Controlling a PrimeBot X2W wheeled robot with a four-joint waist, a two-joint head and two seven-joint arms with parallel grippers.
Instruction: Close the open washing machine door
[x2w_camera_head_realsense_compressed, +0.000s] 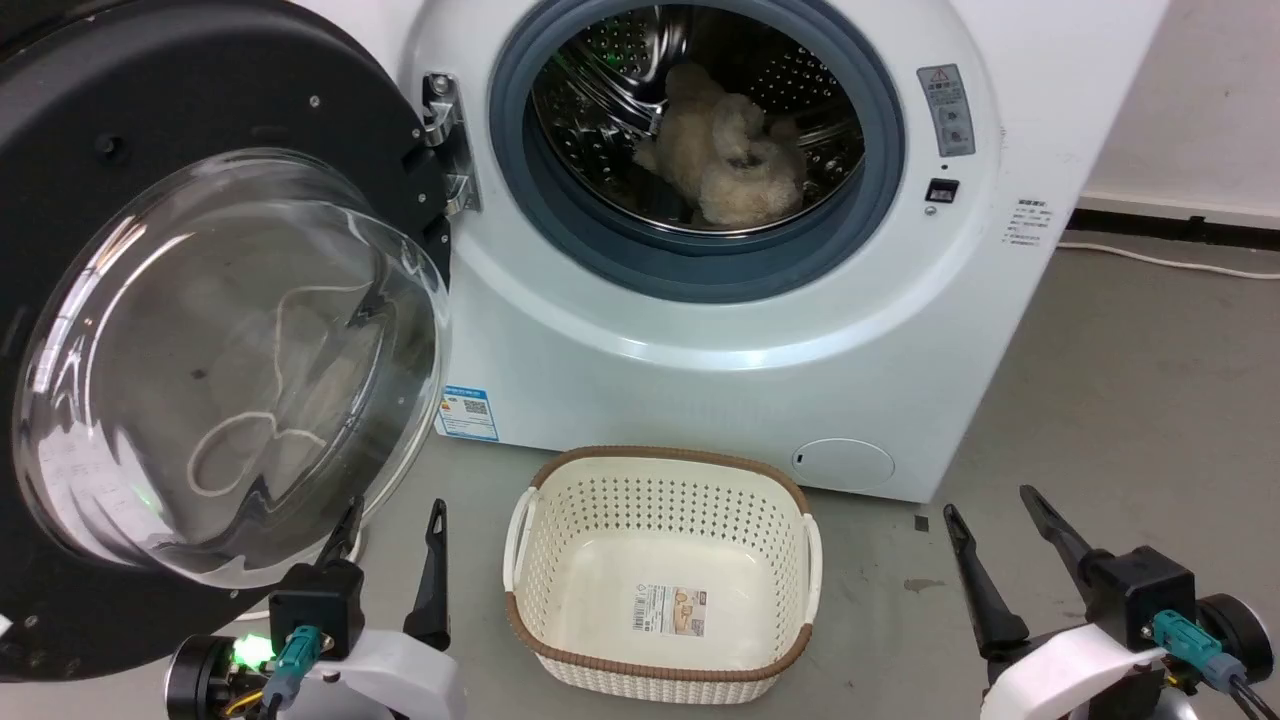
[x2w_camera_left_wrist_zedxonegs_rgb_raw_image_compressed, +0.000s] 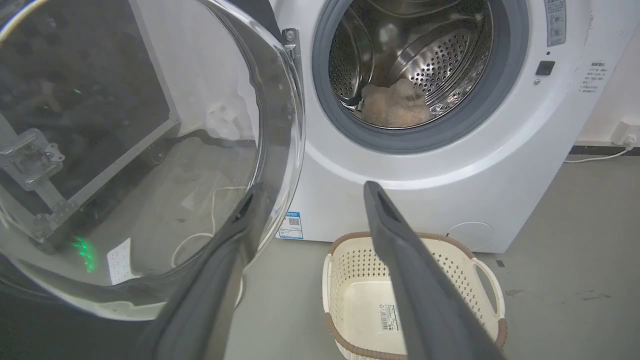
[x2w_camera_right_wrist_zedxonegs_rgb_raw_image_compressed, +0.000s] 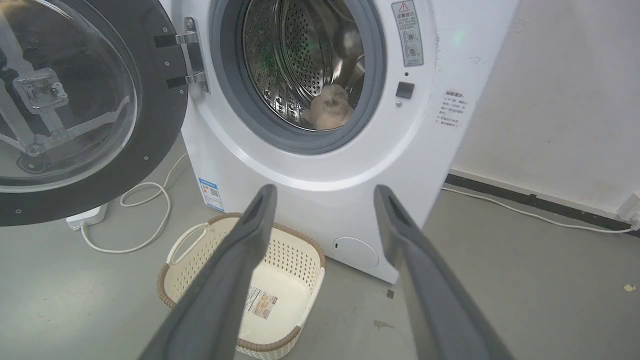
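Washing machine door (x2w_camera_head_realsense_compressed: 200, 330) hangs open; right gripper (x2w_camera_head_realsense_compressed: 990, 502) gapes empty, left gripper (x2w_camera_head_realsense_compressed: 393, 510) gapes, perhaps grazing glass

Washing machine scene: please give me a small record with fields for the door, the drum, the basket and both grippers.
washing machine door: swung wide open, hanging on its hinge beside the opening
washing machine: white front loader, opening uncovered
drum: holds a beige fluffy item
laundry basket: cream, in front of the machine, no laundry inside
left gripper: open, holding nothing, low by the door
right gripper: open, holding nothing, right of the basket
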